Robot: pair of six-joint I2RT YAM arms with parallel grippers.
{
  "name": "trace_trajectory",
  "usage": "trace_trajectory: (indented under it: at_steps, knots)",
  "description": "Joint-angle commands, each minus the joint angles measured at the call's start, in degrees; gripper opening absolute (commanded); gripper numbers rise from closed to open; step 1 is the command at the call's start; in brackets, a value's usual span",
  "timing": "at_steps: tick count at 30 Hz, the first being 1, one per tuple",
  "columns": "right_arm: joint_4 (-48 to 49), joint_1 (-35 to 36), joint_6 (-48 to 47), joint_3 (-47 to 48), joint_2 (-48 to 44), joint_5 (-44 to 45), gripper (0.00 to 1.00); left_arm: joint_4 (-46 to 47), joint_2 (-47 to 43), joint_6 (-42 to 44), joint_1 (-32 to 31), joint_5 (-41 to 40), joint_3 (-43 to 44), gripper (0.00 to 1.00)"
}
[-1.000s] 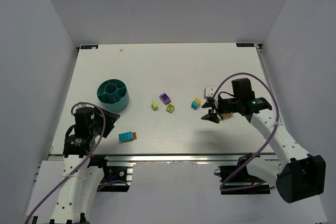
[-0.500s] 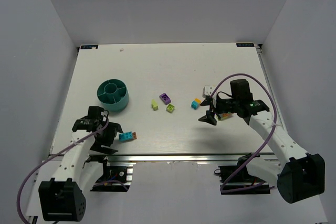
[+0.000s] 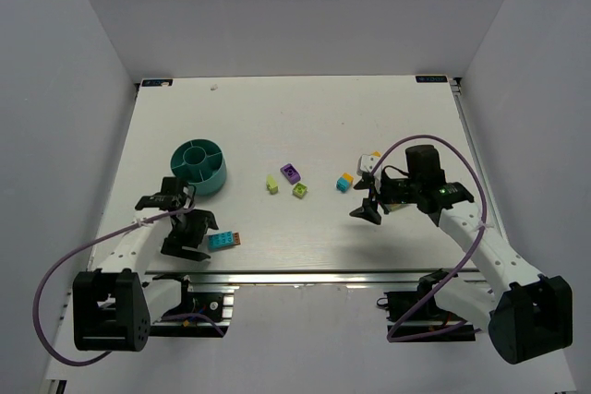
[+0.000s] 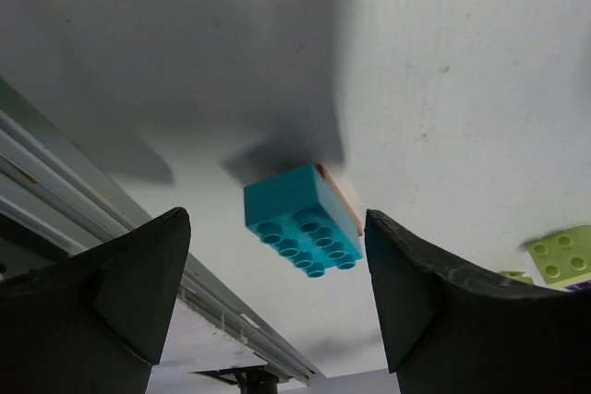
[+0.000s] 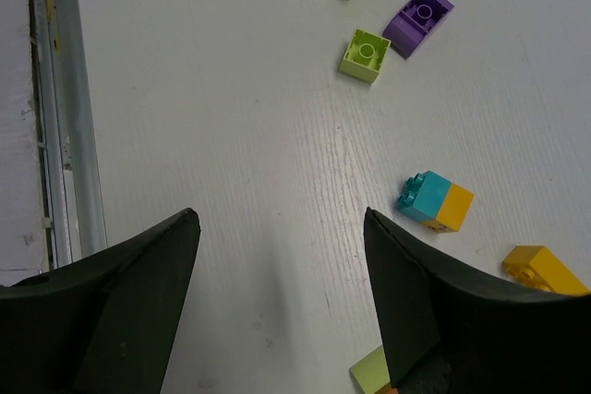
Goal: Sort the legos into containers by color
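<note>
1. The left gripper (image 3: 196,235) sits low by the near edge of the table (image 3: 277,117). Its jaws are spread wide and hold nothing.
2. A cyan brick (image 4: 300,219) with a brown brick (image 3: 237,239) stuck to its side lies just ahead of those fingertips, untouched.
3. The right gripper (image 3: 367,202) also gapes wide and empty, just beside a cyan-orange brick (image 3: 344,182).
4. A purple brick (image 3: 291,173) and two lime bricks (image 3: 272,184) lie mid-table.
5. The bowl (image 3: 199,184) stands left of them, just beyond the left gripper.

Matt white table (image 3: 323,117) — faintly ribbed, smooth plastic cyan lego (image 4: 295,214), matt black fingers (image 4: 120,283), teal plastic bowl (image 3: 205,185)
</note>
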Motion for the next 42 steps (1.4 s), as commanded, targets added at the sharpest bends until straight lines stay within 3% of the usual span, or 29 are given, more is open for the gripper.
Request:
trace_trajectory:
  at_steps: [1,4,10,23,24,28,32,36,42]
  knots:
    - [1.76,0.20,0.09,-0.69,-1.12,-0.15,0.77,3.54,1.41,-0.76,-0.08,-0.78,2.36,0.85]
    - [1.85,0.11,0.09,-0.61,-0.95,-0.06,0.78,5.12,2.03,-0.93,-0.08,-0.78,1.66,0.82]
    - [1.94,0.11,0.09,0.10,-0.24,-0.06,0.78,7.58,1.86,-1.81,-0.17,0.71,-0.72,0.64]
    - [1.85,0.11,0.79,1.24,1.25,-1.20,0.77,9.87,1.24,-1.29,-0.79,1.86,-2.83,0.61]
    - [1.85,0.20,0.88,1.41,1.34,-1.29,0.77,10.30,1.24,-1.29,-0.87,1.94,-2.92,0.58]
    - [1.85,0.20,1.41,1.85,1.43,-1.81,0.76,10.66,0.89,-0.41,-0.96,3.08,-2.57,0.24]
    - [1.50,0.99,3.60,2.56,1.69,-2.96,0.66,10.13,-2.96,3.09,-1.57,3.87,-0.02,0.03]
    - [4.82,5.19,15.27,3.96,3.35,-3.75,0.61,14.68,-7.62,9.07,-3.59,8.44,2.00,0.00]
    - [17.82,10.30,48.66,5.72,7.83,-7.00,0.69,33.81,-16.23,17.43,-8.42,17.48,-4.22,0.00]
